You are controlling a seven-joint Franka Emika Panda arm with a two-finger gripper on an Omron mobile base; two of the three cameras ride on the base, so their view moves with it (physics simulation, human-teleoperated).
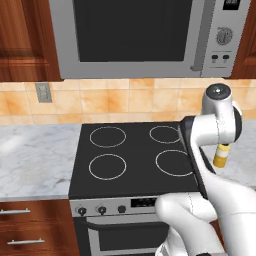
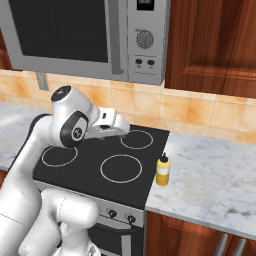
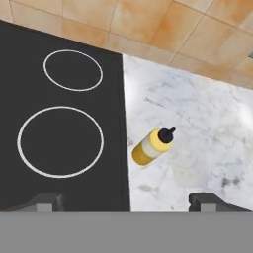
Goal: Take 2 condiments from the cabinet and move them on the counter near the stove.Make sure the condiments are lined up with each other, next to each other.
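Observation:
One condiment, a yellow squeeze bottle point(image 2: 162, 171) with a dark nozzle, stands upright on the marbled counter point(image 2: 215, 170) just right of the black stove point(image 2: 100, 165). In the hand view the yellow squeeze bottle point(image 3: 152, 147) sits below and ahead of my gripper point(image 3: 127, 202), close to the stove's point(image 3: 49, 99) right edge. The fingertips point(image 3: 47, 200) stand wide apart with nothing between them. My hand hovers over the cooktop's right burners, clear of the bottle. The arm partly hides the yellow squeeze bottle point(image 1: 221, 155) in the left base view. The cabinet point(image 2: 210, 40) door at upper right is closed.
A steel microwave point(image 1: 140, 35) hangs above the stove point(image 1: 135, 155). The tiled backsplash carries a wall outlet point(image 1: 43, 92). Counter point(image 1: 30, 155) runs to the stove's left, with drawer-fronted base cabinets point(image 1: 30, 230) below. Bare counter point(image 3: 197, 128) stretches right of the bottle.

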